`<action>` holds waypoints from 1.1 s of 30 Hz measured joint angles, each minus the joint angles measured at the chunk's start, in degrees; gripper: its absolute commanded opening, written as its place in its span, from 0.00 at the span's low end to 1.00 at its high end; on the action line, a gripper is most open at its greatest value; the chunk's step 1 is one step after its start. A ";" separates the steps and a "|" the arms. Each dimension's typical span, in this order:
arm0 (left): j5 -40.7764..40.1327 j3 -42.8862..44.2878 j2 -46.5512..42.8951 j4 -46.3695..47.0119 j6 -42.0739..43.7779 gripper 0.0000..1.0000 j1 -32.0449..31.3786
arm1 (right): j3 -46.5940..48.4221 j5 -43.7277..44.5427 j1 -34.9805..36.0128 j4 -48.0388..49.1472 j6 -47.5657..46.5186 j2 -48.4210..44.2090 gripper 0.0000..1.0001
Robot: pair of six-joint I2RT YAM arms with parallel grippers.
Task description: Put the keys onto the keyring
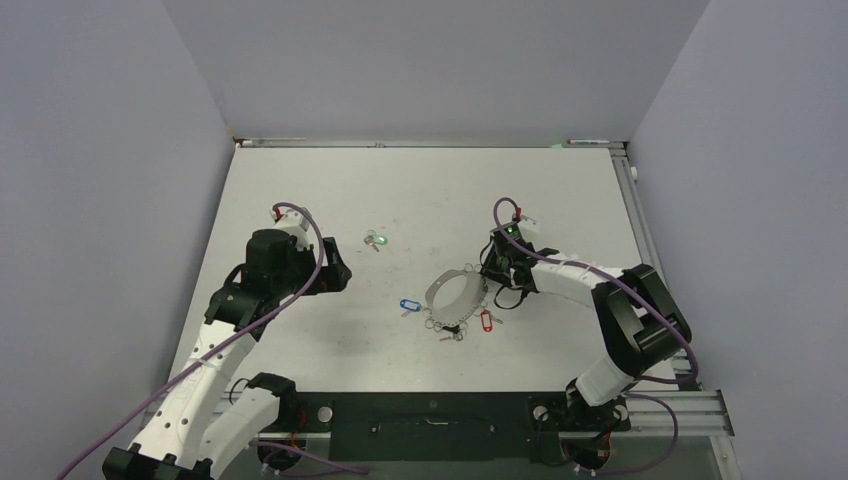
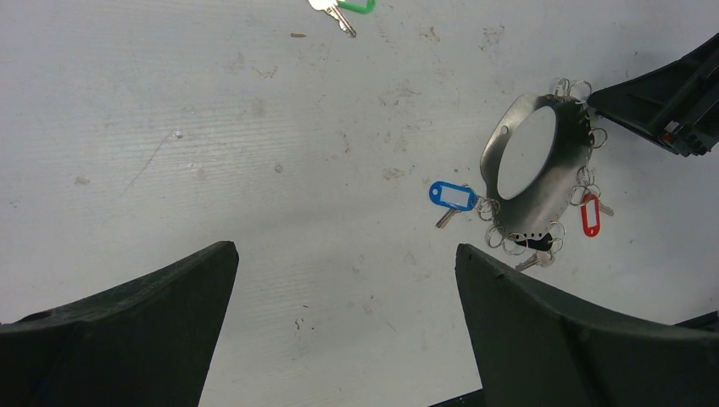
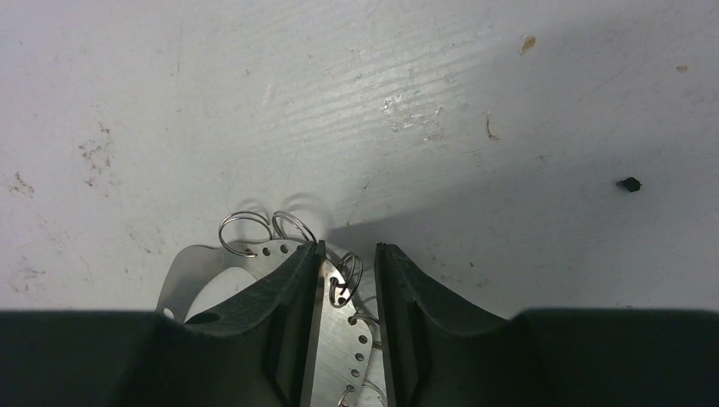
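Top view: the keyring (image 1: 455, 290) sits mid-desk (image 1: 300, 180), its right rim between the right tool's (image 1: 495, 268) fingers. The left tool (image 1: 335, 272) hangs well apart, to its left.
Left wrist: the left tool is spread wide. The blue-tagged key (image 2: 452, 197) and red-tagged key (image 2: 590, 215) lie at the keyring's rim.
Right wrist: the right tool stands narrow astride the rim. I cannot tell whether it pinches.

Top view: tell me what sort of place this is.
Probably a robot lab test cell: white table, plain grey walls on three sides, left arm and right arm bolted at its near edge.
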 measured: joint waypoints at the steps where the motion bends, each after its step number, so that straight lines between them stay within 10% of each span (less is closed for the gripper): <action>1: 0.00 0.00 0.00 0.00 0.00 1.00 0.00 | 0.00 0.00 0.00 0.48 0.11 0.07 0.29; 14: 0.00 0.00 0.00 0.00 0.02 1.00 0.00 | -0.02 0.11 -0.02 3.02 0.28 1.31 0.06; 33: 2.67 -1.60 -4.42 6.29 -0.44 0.88 0.00 | 2.23 0.24 1.68 -3.45 -0.35 -3.89 0.05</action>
